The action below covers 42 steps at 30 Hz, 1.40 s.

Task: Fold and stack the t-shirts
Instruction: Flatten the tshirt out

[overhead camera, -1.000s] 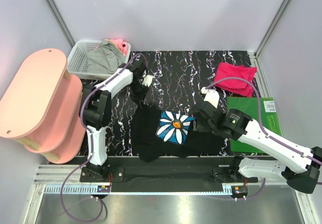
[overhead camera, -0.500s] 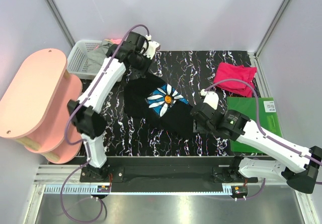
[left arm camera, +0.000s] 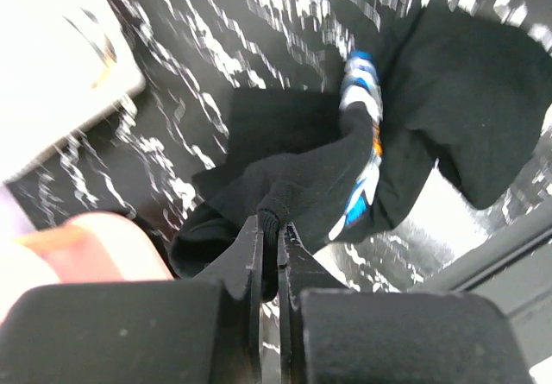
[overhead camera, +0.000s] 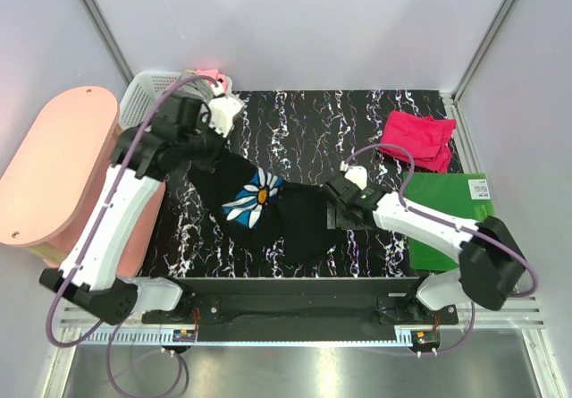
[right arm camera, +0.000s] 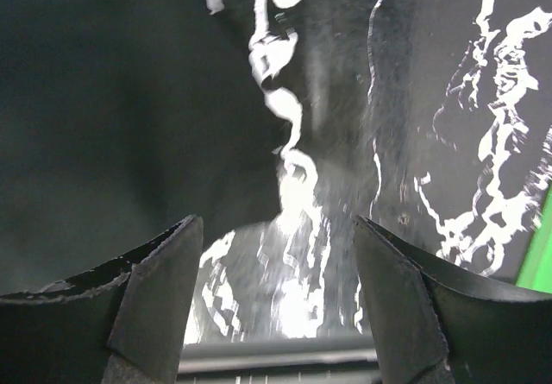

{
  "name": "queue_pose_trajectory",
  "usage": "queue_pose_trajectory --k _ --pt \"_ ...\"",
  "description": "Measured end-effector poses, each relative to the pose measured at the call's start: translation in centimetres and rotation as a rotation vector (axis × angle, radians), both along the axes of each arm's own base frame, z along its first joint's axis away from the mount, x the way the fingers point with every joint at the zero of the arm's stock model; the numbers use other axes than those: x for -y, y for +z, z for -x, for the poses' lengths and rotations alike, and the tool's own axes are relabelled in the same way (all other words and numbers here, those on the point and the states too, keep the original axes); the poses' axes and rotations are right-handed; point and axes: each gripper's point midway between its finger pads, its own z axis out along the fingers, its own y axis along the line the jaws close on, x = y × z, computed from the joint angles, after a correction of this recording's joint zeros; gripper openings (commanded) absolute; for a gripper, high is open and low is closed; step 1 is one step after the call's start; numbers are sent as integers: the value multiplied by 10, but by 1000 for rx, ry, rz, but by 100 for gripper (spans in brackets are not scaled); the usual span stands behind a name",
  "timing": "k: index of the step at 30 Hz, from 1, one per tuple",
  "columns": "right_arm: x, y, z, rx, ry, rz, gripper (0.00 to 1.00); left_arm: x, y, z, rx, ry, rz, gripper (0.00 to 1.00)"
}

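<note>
My left hand (left arm camera: 269,220) is pressed together on a thin fold of the black t-shirt (overhead camera: 304,224), up by the far-left corner of the surface (overhead camera: 357,116), just beside the white basket (overhead camera: 143,94). From that pinch the shirt trails diagonally down to the middle of the near edge, bunched and twisted, with the daisy print (overhead camera: 253,199) creased across itself. My right hand (overhead camera: 344,203) is spread and holds nothing. It hovers at the shirt's right border, with black cloth to 1 side of it and bare surface under it in the wrist view. The crimson t-shirt (overhead camera: 418,139) lies folded in the far-right corner, touching the far end of the green board (overhead camera: 447,210) that lies along the right edge.

The shirt has only 1 hold, and that is the main risk as I see it. The pinch catches little cloth, so a quick pull could slide it out and drop everything in a heap. With 1 anchor the cloth can also turn and twist further, so laying it down now would probably set in crooked creases. The low end sits close to the near edge and could drag off it. My left hand could snag the basket. If my right hand closes blindly, it may grab 2 layers rather than a single hem.
</note>
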Motion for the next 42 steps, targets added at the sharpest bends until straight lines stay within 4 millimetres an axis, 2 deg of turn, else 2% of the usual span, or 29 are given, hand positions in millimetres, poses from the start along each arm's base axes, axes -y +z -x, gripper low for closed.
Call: queue_pose_trajectory --k 3,5,7,11,16,19,23,30,34,37,42 --pt "5 -21 -10 -51 -40 -25 77 1 -31 -6 -82 4 -43 0" --pt "-3 -25 -15 -61 -37 -61 76 2 -50 -8 -134 6 -70 0" --pt "-13 -27 -16 -78 -20 -96 76 2 -58 -8 -153 8 -79 0" --pt "-32 -36 -17 -114 9 -156 73 1 -62 -9 -155 11 -80 0" --pt "-44 -46 -16 -149 13 -196 71 -1 -65 -11 -149 12 -83 0" --pt "-45 -53 -15 -164 7 -197 71 -3 -64 -13 -142 16 -82 0" --pt "-35 -64 -7 -182 -10 -169 73 -6 -66 -14 -142 21 -85 0" --pt "-15 -63 9 -167 -35 -159 73 -11 -72 -14 -155 31 -92 0" --pt "-11 -60 14 -166 -46 -164 75 -10 -71 -15 -155 31 -91 0" --pt "-5 -53 17 -157 -53 -162 76 -10 -71 -15 -155 31 -91 0" --pt "6 -24 21 -83 -72 -193 76 -10 -72 -15 -155 31 -92 0"
